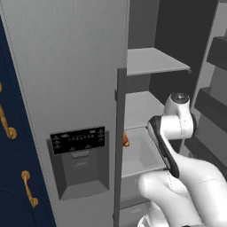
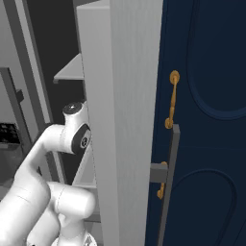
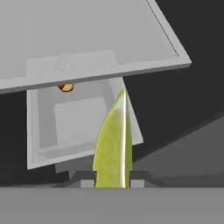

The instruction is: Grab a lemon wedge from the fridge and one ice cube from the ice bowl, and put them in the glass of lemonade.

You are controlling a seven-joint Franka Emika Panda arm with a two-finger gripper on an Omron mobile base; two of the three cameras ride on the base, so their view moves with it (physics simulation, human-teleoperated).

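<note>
Yellow-green lemon wedge (image 3: 114, 144) is pinched in the closed gripper (image 3: 113, 183) inside the fridge (image 1: 71, 66); it could be knocked loose on the shelf (image 3: 87, 43) edge during withdrawal.

To my left stand navy cabinets (image 1: 13, 168) with curved gold handles (image 1: 29, 189). To my right rises another navy cabinet door (image 2: 206, 120), with raised oval panelling and gold handles (image 2: 171, 100) too.
</note>
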